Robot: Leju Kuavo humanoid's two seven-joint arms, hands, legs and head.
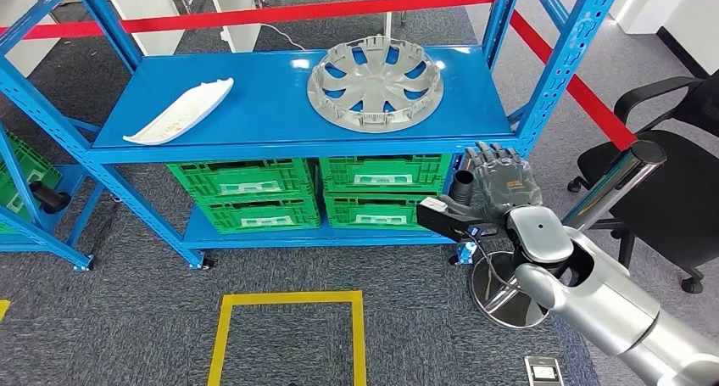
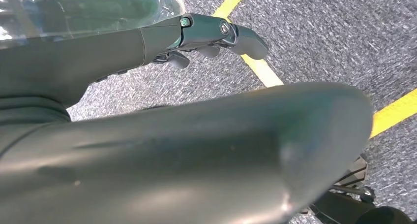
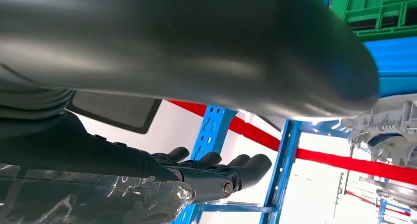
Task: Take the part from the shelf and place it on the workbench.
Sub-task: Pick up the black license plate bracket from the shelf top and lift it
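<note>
A grey wheel cover (image 1: pixel 375 82) lies flat on the blue shelf (image 1: pixel 254 119), toward its right end. A white curved part (image 1: pixel 181 110) lies on the shelf's left half. My right hand (image 1: pixel 500 182) is raised in front of the shelf's right front corner, just below the shelf board, fingers stretched upward and holding nothing. In the right wrist view its dark fingers (image 3: pixel 216 167) lie straight, apart from the thumb, and the wheel cover's rim (image 3: pixel 388 130) shows beyond. My left hand (image 2: pixel 147 135) hangs over the carpet, fingers (image 2: pixel 211 34) extended, holding nothing.
Green crates (image 1: pixel 309 191) fill the lower shelf. A black office chair (image 1: pixel 661 165) with a black base (image 1: pixel 509 297) stands right beside my right arm. Red barrier tape (image 1: pixel 280 13) runs behind the shelf. A yellow taped square (image 1: pixel 288 335) marks the floor in front.
</note>
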